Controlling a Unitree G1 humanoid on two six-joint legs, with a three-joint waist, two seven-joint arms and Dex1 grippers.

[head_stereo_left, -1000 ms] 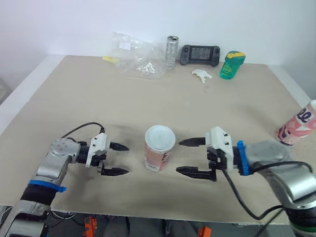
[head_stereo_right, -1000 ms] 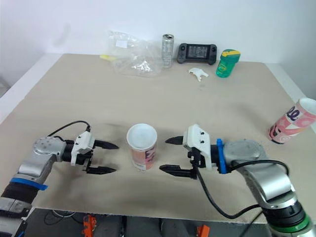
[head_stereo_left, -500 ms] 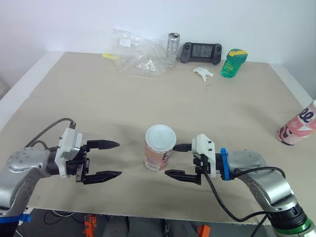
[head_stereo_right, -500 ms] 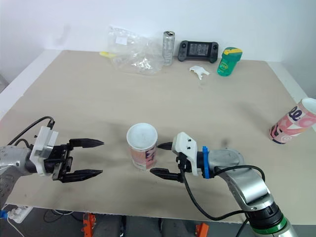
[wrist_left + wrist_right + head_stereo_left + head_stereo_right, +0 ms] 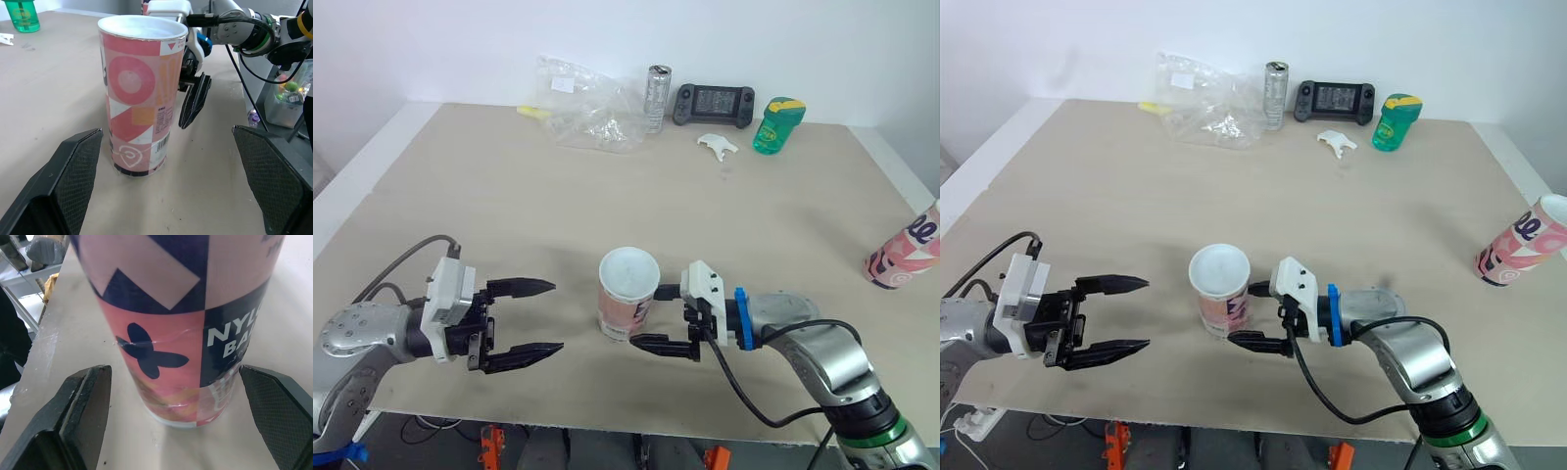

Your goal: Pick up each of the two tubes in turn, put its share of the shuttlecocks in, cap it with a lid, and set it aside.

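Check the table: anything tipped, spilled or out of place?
No. The second pink tube is standing upright at the right edge of the table. The center tube stands upright, with the open right gripper straddling it. No spill visible.

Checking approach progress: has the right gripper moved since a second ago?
Yes. The right gripper has closed in on the upright tube, fingers open.
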